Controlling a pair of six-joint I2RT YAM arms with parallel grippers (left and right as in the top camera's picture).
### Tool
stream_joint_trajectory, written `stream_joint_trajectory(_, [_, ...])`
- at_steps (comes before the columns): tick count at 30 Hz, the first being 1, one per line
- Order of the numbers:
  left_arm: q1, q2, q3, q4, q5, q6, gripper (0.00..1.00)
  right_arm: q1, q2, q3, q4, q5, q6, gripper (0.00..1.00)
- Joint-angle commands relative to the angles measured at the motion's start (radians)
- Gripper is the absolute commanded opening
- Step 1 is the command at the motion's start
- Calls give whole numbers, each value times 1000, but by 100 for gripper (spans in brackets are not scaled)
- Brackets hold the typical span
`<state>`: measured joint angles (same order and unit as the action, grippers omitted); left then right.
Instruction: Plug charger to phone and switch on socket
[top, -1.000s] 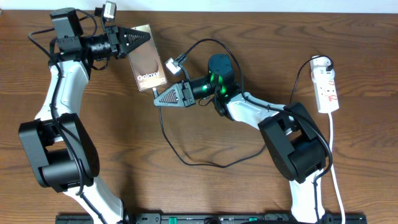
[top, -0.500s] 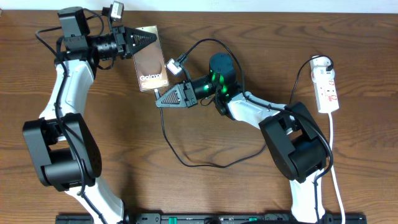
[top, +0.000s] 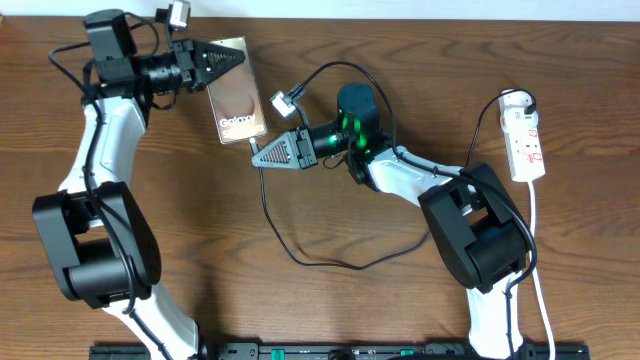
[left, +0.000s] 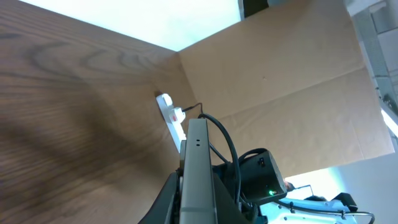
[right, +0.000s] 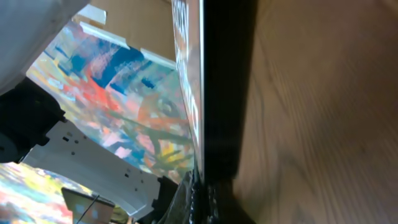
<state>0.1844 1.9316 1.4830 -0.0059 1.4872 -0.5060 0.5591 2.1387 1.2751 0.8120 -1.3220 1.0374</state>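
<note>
The phone (top: 238, 92) is held tilted above the table at the back left, its "Galaxy" lettering facing up. My left gripper (top: 236, 57) is shut on its far end; the left wrist view shows the phone edge-on (left: 198, 149) between the jaws (left: 196, 190). My right gripper (top: 257, 158) is shut at the phone's near end, apparently on the charger's plug tip. The black charger cable (top: 330, 265) loops across the table. In the right wrist view the phone's dark edge (right: 227, 87) stands just ahead of the fingers (right: 202, 193). The white socket strip (top: 527, 140) lies at the far right.
A white plug with a black cord (top: 520, 100) sits in the strip's far end, and the strip's own white cord (top: 540, 260) runs down the right edge. The strip also shows in the left wrist view (left: 169, 112). A cardboard wall (left: 280, 74) stands beyond the table.
My left gripper and the phone have barely moved. My right gripper has stayed at the phone's near end.
</note>
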Motion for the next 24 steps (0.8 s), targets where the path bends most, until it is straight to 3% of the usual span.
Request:
stream_joint_trajectory(1, [0, -30, 6, -3, 72, -30, 8, -23, -5, 27, 6, 86, -22, 1])
stream_joint_trajectory(24, [0, -30, 6, 0, 64, -31, 7, 25, -5, 27, 6, 90, -48, 1])
